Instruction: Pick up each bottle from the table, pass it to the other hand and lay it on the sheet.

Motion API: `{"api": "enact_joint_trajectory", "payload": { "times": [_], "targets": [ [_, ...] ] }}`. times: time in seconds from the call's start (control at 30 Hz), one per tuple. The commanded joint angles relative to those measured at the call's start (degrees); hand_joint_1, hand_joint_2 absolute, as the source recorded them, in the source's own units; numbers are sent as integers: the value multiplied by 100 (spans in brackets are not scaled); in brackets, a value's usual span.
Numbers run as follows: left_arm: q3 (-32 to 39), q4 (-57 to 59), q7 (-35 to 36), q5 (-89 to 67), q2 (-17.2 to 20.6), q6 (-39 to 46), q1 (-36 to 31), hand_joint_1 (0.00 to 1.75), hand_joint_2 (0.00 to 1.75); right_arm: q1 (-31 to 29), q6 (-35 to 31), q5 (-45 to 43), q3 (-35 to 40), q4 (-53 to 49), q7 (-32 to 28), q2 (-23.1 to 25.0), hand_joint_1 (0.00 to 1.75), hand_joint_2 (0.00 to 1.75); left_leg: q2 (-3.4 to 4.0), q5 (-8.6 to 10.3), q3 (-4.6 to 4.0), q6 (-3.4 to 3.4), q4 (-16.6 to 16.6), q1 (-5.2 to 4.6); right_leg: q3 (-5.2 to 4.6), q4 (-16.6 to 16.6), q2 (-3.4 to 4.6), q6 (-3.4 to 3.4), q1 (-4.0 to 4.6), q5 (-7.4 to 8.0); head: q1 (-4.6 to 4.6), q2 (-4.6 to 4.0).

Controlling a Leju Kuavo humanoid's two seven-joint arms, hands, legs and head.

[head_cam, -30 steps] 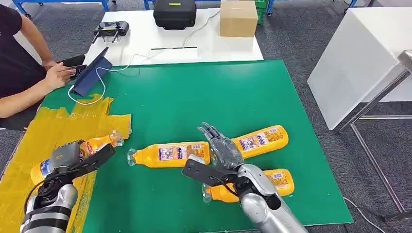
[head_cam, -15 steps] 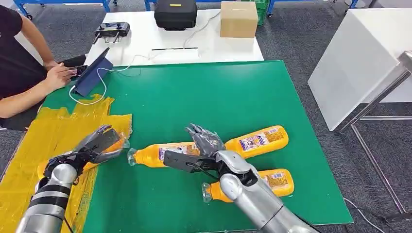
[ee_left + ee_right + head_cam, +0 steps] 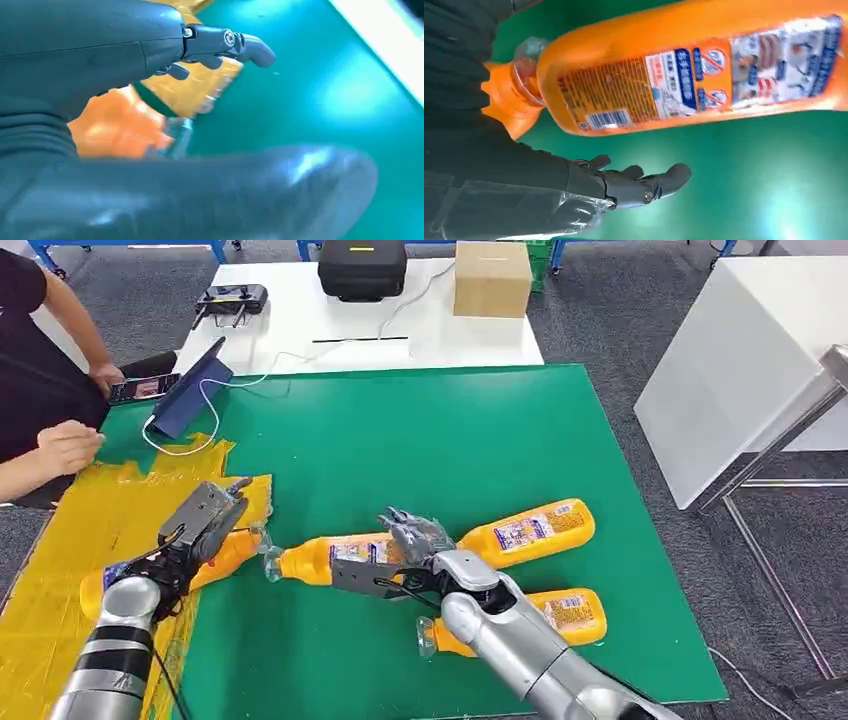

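- Head view: four orange bottles are seen on the green surface [image 3: 480, 430]. At lower left, one bottle [image 3: 160, 565] lies on the yellow sheet [image 3: 60, 540], its long axis running lower left to upper right, cap toward the centre. The left hand [image 3: 200, 525] is seen just above its neck with fingers spread and nothing held.
- At lower centre, the middle bottle [image 3: 330, 557] lies nearly level, cap pointing left. The right hand [image 3: 400, 555] is spread over its base end and is not closed on it. Behind it a third bottle [image 3: 530, 528] slants up to the right, and a fourth bottle [image 3: 560, 615] lies at lower right beside the forearm, cap left.
- Left wrist view: the open fingers [image 3: 240, 45] are seen apart from the orange shoulder and clear cap; no contact can be confirmed.
- Right wrist view: the labelled bottle runs across the upper frame, with the spread fingers [image 3: 649, 182] below it and clear of it.
- Risk, as judged: round bodies lying on their sides may be rolled. The middle bottle could be nudged by a closing right hand toward its neighbour, and the laid bottle could be knocked off the sheet's edge as the left hand is lifted away.
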Motion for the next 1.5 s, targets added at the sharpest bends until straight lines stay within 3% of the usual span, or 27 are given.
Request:
{"api": "enact_joint_trajectory", "payload": {
  "times": [0.03,0.2,0.37,0.4,0.43,0.67,0.97,1.1,1.2,1.33,1.4,1.43,1.5],
  "targets": [
    [-390,-904,1,409,-337,161,256,0,0,-423,70,-37,628,1057,-199,-227,0,175,-2,-2,5,-4,1,9,11,-9,-9,-1,9,1,-2,0],
    [-642,-960,-2,617,-382,221,257,0,0,-510,120,195,1063,1825,-539,-222,0,175,-7,-1,9,-3,-3,8,14,-13,-14,0,8,2,-4,0],
    [-661,-948,-1,619,-383,222,242,0,0,-511,103,200,1071,1879,-561,-220,0,175,-5,0,4,-4,-1,6,9,-8,-13,0,6,2,-2,2],
    [-707,-1001,11,648,-429,203,172,0,0,-519,131,278,1150,1951,-617,-141,147,175,-3,0,4,-3,-1,5,5,-7,-10,0,5,2,-2,2],
    [-729,-1092,145,704,-465,154,176,0,0,-478,192,261,1128,1972,-555,-114,175,175,-3,2,10,-8,-3,16,17,-19,-16,-3,17,7,0,0],
    [-775,-1389,206,857,-523,238,300,0,0,-297,-342,309,897,1982,-512,-33,175,175,4,0,32,-5,-8,11,32,-20,-14,-2,13,3,0,0],
    [-783,-1436,252,866,-518,217,305,0,0,-291,-313,319,882,1923,-454,-32,175,175,11,-1,28,-5,-5,9,25,-14,-7,-1,10,3,-2,0],
    [-646,-1476,102,959,-506,343,541,0,0,-97,-850,314,556,1701,-500,-93,175,175,12,2,40,-9,-17,17,40,-33,-14,-2,19,8,-2,0],
    [-308,-1698,-114,1072,-670,735,838,0,0,183,-1342,364,207,1283,-537,-202,175,175,18,0,39,-6,-14,12,35,-26,-6,0,14,7,-2,0],
    [709,-2364,-400,1999,-1135,1699,1200,0,0,799,-1990,512,-407,165,-654,-221,175,175,21,-3,26,-2,-5,7,20,-13,0,2,8,3,-2,0],
    [904,-2401,-462,2225,-1030,1927,1271,0,0,1048,-2192,505,-614,-349,-711,-191,175,175,24,-9,26,-5,-3,16,25,-19,1,1,18,3,-2,0],
    [983,-2399,-504,2293,-1006,2024,1310,0,175,1179,-2261,474,-715,-617,-746,-176,175,175,25,-12,22,-6,0,18,21,-17,2,0,20,0,-2,0],
    [1220,-2382,-511,2606,-1048,2264,1390,0,175,1417,-2450,330,-900,-1134,-880,-126,175,175,29,-10,10,-5,1,9,3,-4,14,0,9,-1,0,0]
  ]
}}
